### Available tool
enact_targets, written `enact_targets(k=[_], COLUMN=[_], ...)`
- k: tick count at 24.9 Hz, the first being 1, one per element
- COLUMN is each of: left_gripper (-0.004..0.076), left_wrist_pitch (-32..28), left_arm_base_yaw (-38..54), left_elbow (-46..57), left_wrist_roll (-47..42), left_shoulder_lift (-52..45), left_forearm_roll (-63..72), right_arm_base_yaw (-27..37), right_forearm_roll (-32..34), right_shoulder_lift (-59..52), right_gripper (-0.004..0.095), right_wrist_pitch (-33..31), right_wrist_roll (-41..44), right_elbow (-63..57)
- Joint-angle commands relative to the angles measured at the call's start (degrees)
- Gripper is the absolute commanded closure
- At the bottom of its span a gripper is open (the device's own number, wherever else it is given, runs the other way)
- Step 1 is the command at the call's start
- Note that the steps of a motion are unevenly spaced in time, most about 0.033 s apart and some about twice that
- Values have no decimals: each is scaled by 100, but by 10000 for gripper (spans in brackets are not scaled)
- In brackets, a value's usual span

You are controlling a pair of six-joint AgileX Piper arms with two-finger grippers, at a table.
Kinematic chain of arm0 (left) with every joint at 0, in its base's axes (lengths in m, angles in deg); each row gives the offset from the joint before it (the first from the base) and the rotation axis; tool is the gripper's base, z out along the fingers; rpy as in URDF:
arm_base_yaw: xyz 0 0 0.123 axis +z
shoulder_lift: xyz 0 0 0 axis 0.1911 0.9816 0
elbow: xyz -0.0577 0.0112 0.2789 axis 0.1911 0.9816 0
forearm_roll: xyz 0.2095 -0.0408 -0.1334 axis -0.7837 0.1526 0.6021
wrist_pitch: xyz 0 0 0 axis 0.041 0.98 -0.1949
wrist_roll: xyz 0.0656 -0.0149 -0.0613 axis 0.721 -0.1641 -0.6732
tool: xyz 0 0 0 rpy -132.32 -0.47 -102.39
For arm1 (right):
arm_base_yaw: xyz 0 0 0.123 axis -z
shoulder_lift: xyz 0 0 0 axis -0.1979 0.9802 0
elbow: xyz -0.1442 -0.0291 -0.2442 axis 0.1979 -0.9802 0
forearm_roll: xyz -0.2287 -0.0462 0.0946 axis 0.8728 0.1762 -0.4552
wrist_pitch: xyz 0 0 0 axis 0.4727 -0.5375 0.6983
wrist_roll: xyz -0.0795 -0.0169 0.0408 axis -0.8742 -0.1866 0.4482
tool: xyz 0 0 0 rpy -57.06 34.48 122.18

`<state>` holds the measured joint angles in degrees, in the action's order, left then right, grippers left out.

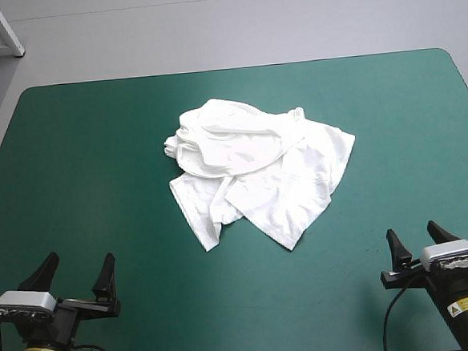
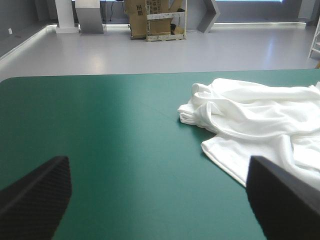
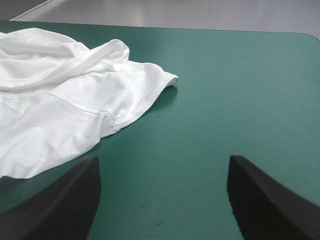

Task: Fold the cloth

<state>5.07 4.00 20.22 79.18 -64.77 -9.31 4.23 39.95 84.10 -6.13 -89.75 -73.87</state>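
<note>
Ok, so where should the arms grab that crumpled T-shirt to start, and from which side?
Probably the two near corners of the T-shirt: the left gripper on one tip, the right gripper on the other. Both lie flat, poking out of the heap toward the robot, so come in low from the near side.

The teal-green worktop (image 1: 80,154) stands on a shiny grey floor (image 2: 150,50), with cardboard boxes (image 2: 155,20) stacked far off by the wall (image 2: 250,12).
</note>
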Motion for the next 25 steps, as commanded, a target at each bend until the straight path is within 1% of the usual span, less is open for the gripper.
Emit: enact_targets(k=[1, 12, 13, 14, 15, 16, 17, 18, 20, 22, 23, 24, 25], left_gripper=[42, 42, 42, 42, 42, 42, 42, 42, 42, 48, 59, 80, 92], left_wrist_pitch=[-388, -329, -329, -263, -136, 217, 375, 662, 918, 1293, 1497, 1818, 2040], left_arm_base_yaw=[-39, -39, -39, -39, -39, -39, -39, -39, -39, -39, -39, -39, -39], left_elbow=[-171, -171, -171, -214, -267, -467, -572, -829, -1209, -1851, -2201, -2673, -2941], left_wrist_roll=[-7, 2, 2, 2, -9, -9, 3, 3, -43, -229, -244, -244, -230], left_shoulder_lift=[52, 52, 52, 52, 52, 104, 156, 335, 664, 1274, 1637, 2139, 2417], left_forearm_roll=[16, -60, -76, -76, -76, -76, -148, -299, -355, -255, -159, -94, -48], right_arm_base_yaw=[-23, -23, -23, -23, -23, -23, -23, -23, -23, -23, -23, -23, -23], right_forearm_roll=[37, 37, 37, 37, 37, 51, 107, 270, 452, 534, 556, 608, 635], right_shoulder_lift=[49, 49, 49, 49, 49, 49, 61, 128, 284, 595, 809, 1120, 1298], right_gripper=[237, 237, 237, 236, 237, 236, 236, 236, 236, 236, 236, 237, 237], right_wrist_pitch=[384, 333, 308, 119, -44, -485, -656, -815, -1018, -1456, -1674, -2050, -2247], right_wrist_roll=[-54, -54, -54, -54, -54, -153, -172, -158, 47, 408, 482, 482, 482], right_elbow=[214, 214, 229, 310, 390, 645, 746, 949, 1246, 1762, 1979, 2311, 2491])
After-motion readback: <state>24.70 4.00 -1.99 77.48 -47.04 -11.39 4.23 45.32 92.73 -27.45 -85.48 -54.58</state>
